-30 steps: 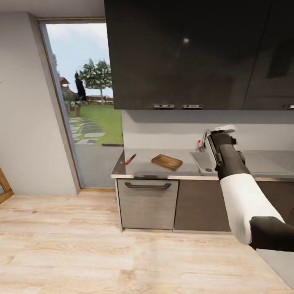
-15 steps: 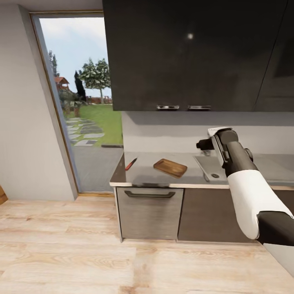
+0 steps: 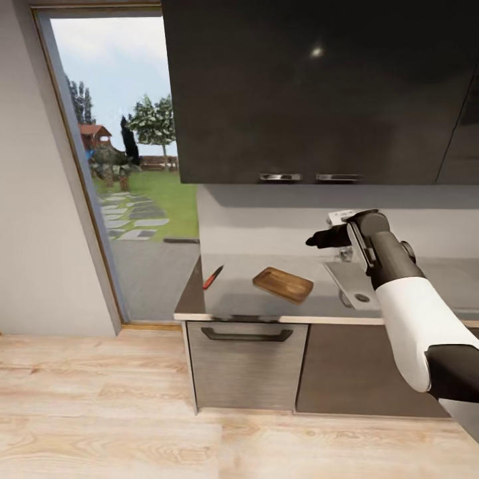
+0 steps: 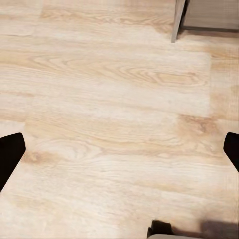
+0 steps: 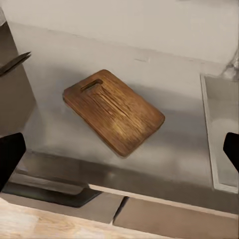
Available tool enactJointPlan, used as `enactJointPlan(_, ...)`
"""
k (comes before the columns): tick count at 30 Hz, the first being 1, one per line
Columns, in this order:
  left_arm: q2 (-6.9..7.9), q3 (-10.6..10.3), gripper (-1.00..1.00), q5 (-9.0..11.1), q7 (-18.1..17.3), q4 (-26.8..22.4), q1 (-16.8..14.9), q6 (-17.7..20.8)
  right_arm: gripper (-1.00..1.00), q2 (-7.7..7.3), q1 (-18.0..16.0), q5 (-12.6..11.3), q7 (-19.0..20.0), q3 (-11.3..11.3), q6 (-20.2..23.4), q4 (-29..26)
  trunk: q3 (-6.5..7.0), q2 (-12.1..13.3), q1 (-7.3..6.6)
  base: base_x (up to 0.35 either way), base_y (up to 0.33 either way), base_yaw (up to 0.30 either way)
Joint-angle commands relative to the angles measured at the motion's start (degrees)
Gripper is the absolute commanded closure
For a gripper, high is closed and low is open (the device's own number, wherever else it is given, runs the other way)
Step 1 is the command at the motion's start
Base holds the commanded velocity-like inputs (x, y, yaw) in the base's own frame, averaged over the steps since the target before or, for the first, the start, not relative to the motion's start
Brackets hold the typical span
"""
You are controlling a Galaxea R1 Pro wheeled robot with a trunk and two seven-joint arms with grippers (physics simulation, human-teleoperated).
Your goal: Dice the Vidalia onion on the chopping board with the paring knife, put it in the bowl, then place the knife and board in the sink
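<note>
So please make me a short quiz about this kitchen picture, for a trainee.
1. True or false: the board lies inside the sink.
2. Which thing lies nearer the doorway end of the countertop? A) the knife B) the board C) the tap
3. Fill in: the right gripper is held above the ____.

Key
1. False. The board lies flat on the countertop, to the side of the sink and apart from it.
2. A. The red-handled knife lies close to the countertop's end, beyond the board.
3. Countertop. Its fingers stand wide apart in the right wrist view, with the board below and nothing between them.
</note>
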Motion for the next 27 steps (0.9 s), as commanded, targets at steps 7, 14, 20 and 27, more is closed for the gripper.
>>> enactJointPlan(7,0.0,0.13,-1.0,0.09,-0.02,0.01,0.0,-0.15,-1.0,-0.46,-0.01,0.75,0.73,0.18,0.18,1.78,-0.02,-0.03,0.05,0.321,0.061,0.083)
enactJointPlan(14,0.0,0.14,-1.0,0.06,-0.02,0.01,0.0,-0.15,-1.0,-0.49,-0.01,1.96,0.78,0.18,0.13,3.99,-0.02,-0.03,0.05,0.324,-0.046,0.262)
enactJointPlan(20,0.0,0.14,-1.0,0.05,-0.02,0.01,0.0,-0.15,-1.0,-0.5,-0.01,3.1,0.95,0.18,0.05,4.87,-0.02,-0.03,0.05,0.301,-0.145,0.273)
enactJointPlan(27,0.0,0.14,-1.0,0.04,-0.02,0.01,0.0,-0.15,-1.0,-0.56,-0.01,3.21,1.05,0.18,-0.12,6.18,-0.02,-0.03,0.05,0.27,-0.199,0.176)
